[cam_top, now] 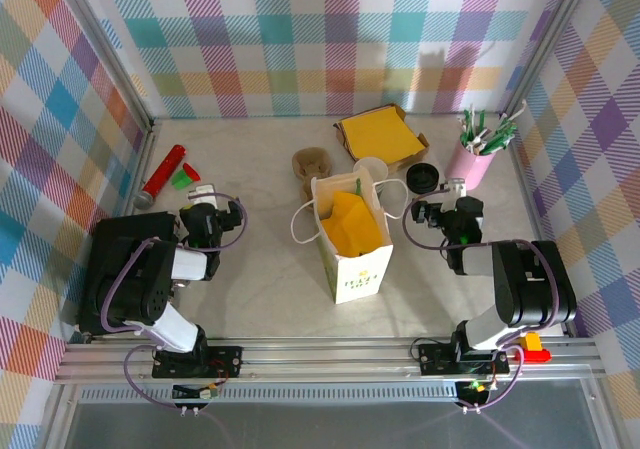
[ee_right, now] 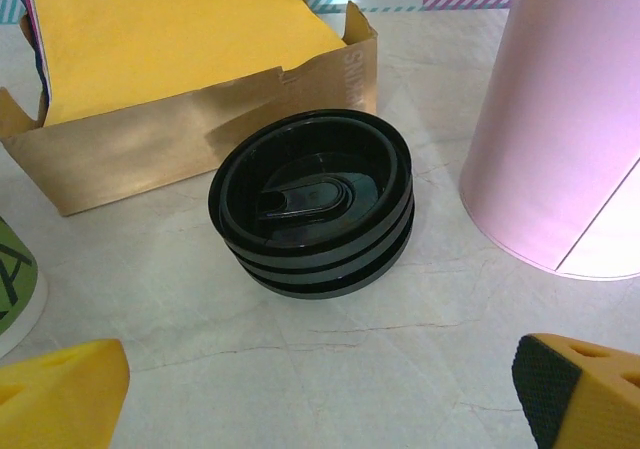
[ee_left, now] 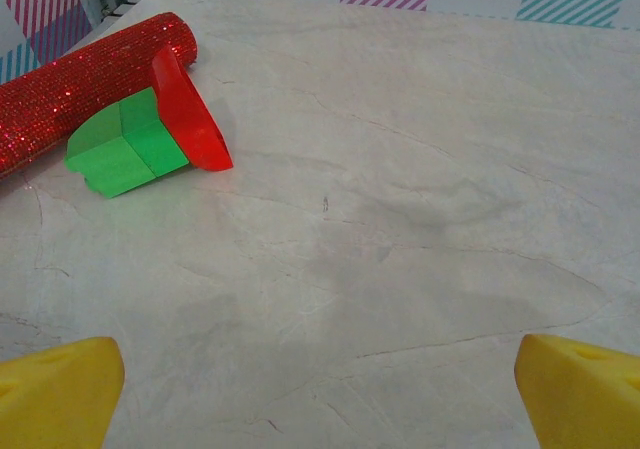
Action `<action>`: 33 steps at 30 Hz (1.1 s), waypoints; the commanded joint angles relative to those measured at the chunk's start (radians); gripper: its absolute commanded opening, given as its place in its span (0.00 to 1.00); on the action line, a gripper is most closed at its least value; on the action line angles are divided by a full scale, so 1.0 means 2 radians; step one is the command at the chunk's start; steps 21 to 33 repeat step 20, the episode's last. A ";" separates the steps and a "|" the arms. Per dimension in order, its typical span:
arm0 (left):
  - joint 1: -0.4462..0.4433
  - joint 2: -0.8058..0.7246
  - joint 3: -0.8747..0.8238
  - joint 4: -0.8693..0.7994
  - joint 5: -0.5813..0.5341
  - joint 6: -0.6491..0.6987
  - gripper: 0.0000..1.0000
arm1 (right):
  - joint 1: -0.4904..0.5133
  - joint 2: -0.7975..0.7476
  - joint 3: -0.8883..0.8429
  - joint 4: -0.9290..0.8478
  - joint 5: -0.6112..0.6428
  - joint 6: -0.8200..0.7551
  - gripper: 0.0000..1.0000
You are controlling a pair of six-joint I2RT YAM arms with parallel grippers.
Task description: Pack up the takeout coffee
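A white paper bag [cam_top: 352, 241] stands upright mid-table with yellow paper sticking out of its open top. The lidded takeout coffee is hidden from sight. A lidless cream-and-green cup [cam_top: 372, 172] stands just behind the bag, and its side [ee_right: 14, 289] shows at the left edge of the right wrist view. My right gripper [cam_top: 440, 206] [ee_right: 320, 399] is open and empty, low over the table, facing a stack of loose black lids [ee_right: 312, 201]. Left of the bag, my left gripper [cam_top: 203, 199] [ee_left: 320, 399] is open over bare tabletop.
A cardboard box of yellow napkins [cam_top: 380, 134] and a brown cup carrier [cam_top: 311, 162] sit at the back. A pink cup of stirrers [cam_top: 478, 157] stands at the right wall. A red glitter tube [ee_left: 80, 89] and a green-and-red piece [ee_left: 140, 144] lie far left.
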 commanded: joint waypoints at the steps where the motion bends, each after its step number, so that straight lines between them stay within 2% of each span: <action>1: 0.003 -0.002 -0.001 0.003 0.008 0.004 1.00 | -0.004 0.002 0.006 0.001 -0.003 0.008 0.99; 33: 0.004 -0.002 -0.001 0.002 0.008 0.003 1.00 | -0.007 0.002 0.007 -0.001 -0.009 0.009 0.99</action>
